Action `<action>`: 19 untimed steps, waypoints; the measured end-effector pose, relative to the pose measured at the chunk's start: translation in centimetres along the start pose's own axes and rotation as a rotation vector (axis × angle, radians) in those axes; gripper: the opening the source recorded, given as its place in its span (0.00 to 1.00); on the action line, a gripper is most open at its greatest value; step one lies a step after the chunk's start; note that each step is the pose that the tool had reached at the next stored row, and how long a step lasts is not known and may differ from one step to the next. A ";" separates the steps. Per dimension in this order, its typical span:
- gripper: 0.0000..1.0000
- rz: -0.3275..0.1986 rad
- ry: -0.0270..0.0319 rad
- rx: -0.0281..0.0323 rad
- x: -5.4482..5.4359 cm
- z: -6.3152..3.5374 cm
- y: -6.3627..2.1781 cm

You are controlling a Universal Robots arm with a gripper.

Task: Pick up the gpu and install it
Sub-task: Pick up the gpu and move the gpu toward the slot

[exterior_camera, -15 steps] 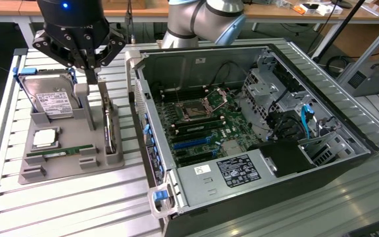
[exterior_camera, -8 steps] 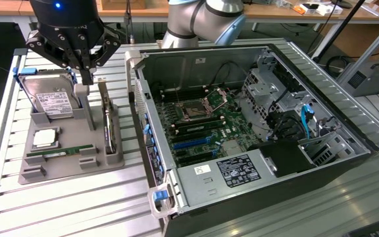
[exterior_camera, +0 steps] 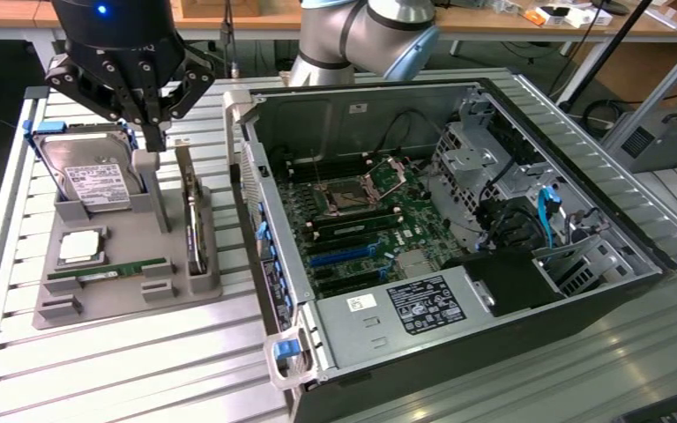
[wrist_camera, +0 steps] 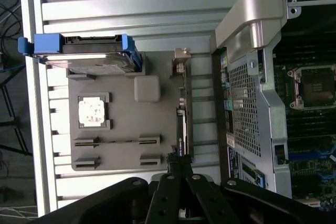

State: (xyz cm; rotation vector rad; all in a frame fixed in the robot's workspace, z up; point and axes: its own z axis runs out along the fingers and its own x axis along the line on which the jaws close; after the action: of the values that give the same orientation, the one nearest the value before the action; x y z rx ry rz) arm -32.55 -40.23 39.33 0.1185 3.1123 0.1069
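Note:
The gpu [exterior_camera: 197, 231] stands on edge in a slot of the grey holder tray [exterior_camera: 127, 304], at the exterior view's left of the open computer case [exterior_camera: 457, 220]. From the wrist it is a thin dark strip [wrist_camera: 181, 121] with a silvery bracket [wrist_camera: 181, 60] at one end. My black gripper [exterior_camera: 152, 134] hangs above the far part of the tray, close to the gpu's far end and clear of it. Its fingers [wrist_camera: 169, 167] are shut together with nothing between them, just over the card's line.
On the tray also sit a silver hard drive [exterior_camera: 94, 181] in a blue frame, a square processor [exterior_camera: 81, 248] and a narrow green memory stick [exterior_camera: 108, 270]. The case's motherboard [exterior_camera: 351, 220] lies exposed. A slatted metal table [exterior_camera: 138, 370] carries everything.

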 end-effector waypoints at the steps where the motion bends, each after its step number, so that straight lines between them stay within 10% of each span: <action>1: 0.11 0.000 0.0000 0.0000 0.0 0.00 0.00; 3: 0.36 0.000 0.0000 0.0000 0.0 0.00 0.00; 19: 0.36 0.000 0.0000 0.0001 0.1 1.13 -0.09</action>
State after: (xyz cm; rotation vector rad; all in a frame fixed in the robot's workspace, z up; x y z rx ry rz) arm -32.60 -40.23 38.20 0.1186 3.1124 0.1068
